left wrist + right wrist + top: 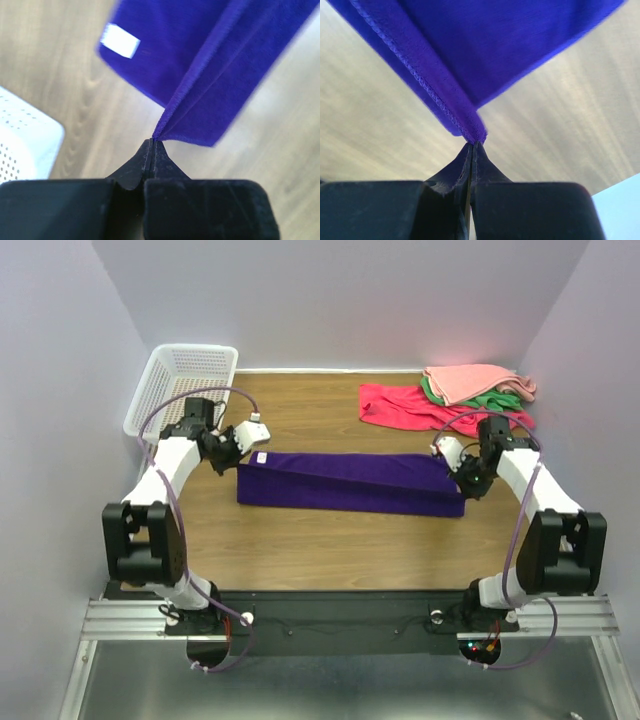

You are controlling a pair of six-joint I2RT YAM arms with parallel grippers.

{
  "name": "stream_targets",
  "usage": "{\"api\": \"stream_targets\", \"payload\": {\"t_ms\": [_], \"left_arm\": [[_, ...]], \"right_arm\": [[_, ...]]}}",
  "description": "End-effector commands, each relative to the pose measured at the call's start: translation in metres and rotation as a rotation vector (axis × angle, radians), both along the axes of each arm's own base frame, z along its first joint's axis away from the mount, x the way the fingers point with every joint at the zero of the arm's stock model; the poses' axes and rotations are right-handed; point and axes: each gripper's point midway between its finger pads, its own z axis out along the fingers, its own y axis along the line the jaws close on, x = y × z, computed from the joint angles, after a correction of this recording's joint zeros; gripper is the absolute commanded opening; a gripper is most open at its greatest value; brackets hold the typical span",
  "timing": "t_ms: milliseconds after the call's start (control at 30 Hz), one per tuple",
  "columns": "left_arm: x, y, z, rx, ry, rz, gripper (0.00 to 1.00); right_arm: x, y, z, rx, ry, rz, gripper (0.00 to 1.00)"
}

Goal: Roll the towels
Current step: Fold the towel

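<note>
Black left jaws, right jaws pinch stitched corners of long folded purple terry towel (350, 483).

- Purple towel (350, 483): deep purple, plain; hem stitched in matching purple thread.
- Tag (120, 41) on the purple towel: white; view blurred, so any print cannot be confirmed.
- Red towel (395, 408): plain red.
- Salmon-pink towel (465, 380): plain salmon-pink.
- Green towel (500, 399): green; only edges visible.
- Basket (190, 375): white, with a regular grid of small holes.
- Table (320, 540): light brown wood grain.
- Left gripper (152, 144) and right gripper (471, 145): black.
</note>
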Motion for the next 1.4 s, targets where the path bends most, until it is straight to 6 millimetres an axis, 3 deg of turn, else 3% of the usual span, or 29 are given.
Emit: {"api": "stream_targets", "payload": {"t_ms": [0, 67, 100, 133, 367, 667, 967, 1033, 1067, 1133, 1167, 1300, 1367], "left_arm": [[0.034, 0.003, 0.010, -0.061, 0.003, 0.131, 0.00], [0.049, 0.004, 0.005, -0.068, 0.019, 0.165, 0.00], [0.053, 0.004, -0.006, -0.073, 0.060, 0.194, 0.00], [0.061, 0.005, -0.001, -0.078, 0.054, 0.211, 0.00], [0.075, 0.008, -0.017, -0.077, 0.092, 0.256, 0.00], [0.079, 0.013, -0.027, -0.061, 0.101, 0.287, 0.00], [0.092, 0.013, -0.034, -0.066, 0.106, 0.315, 0.00], [0.092, 0.013, -0.038, -0.061, 0.116, 0.315, 0.00], [0.093, 0.015, -0.040, -0.054, 0.116, 0.324, 0.02], [0.095, 0.016, -0.044, -0.052, 0.125, 0.339, 0.09], [0.095, 0.018, -0.044, -0.051, 0.125, 0.356, 0.13], [0.099, 0.017, -0.034, -0.066, 0.119, 0.392, 0.42], [0.101, 0.018, -0.021, -0.073, 0.105, 0.399, 0.44]], "right_arm": [[0.051, -0.009, 0.014, 0.017, -0.104, -0.034, 0.01], [0.063, -0.010, 0.006, 0.031, -0.080, -0.057, 0.01], [0.077, -0.013, 0.013, 0.034, -0.106, -0.067, 0.01], [0.083, -0.013, 0.014, 0.041, -0.109, -0.077, 0.01], [0.123, -0.022, 0.017, 0.040, -0.128, -0.106, 0.01], [0.134, -0.022, -0.002, 0.049, -0.085, -0.113, 0.00], [0.150, -0.023, -0.008, 0.061, -0.080, -0.139, 0.01], [0.152, -0.021, -0.012, 0.067, -0.069, -0.145, 0.07], [0.154, -0.020, -0.012, 0.076, -0.068, -0.155, 0.20], [0.155, -0.020, -0.017, 0.080, -0.056, -0.162, 0.34], [0.155, -0.019, -0.019, 0.084, -0.051, -0.170, 0.49], [0.156, -0.021, -0.014, 0.078, -0.062, -0.185, 0.52], [0.157, -0.021, -0.001, 0.079, -0.093, -0.190, 0.52]]}}
